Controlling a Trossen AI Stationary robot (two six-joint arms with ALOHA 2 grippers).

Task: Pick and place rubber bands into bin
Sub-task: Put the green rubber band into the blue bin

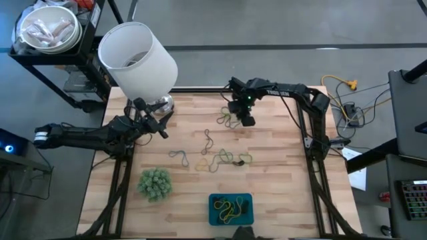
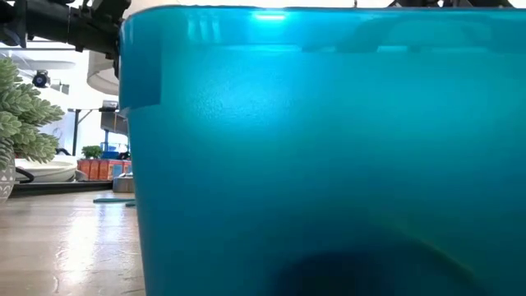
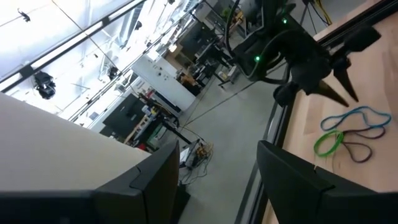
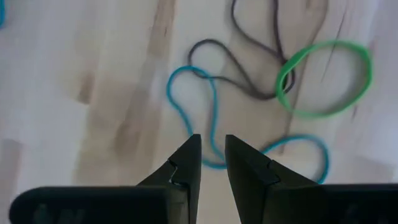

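The right gripper (image 4: 212, 160) is held just above the bench (image 1: 280, 180), over a small cluster of rubber bands (image 4: 267, 93) at the far middle. Its fingers (image 4: 186, 165) are parted only narrowly, with nothing between them, and a strand of the blue band (image 4: 211, 134) runs straight out from the gap, roughly in line with it. The bin (image 1: 214, 201) lies well apart, at the near edge. The left gripper (image 1: 152, 120), fingers wide apart, waits beside the white lampshade (image 1: 137, 57), farther from the cluster.
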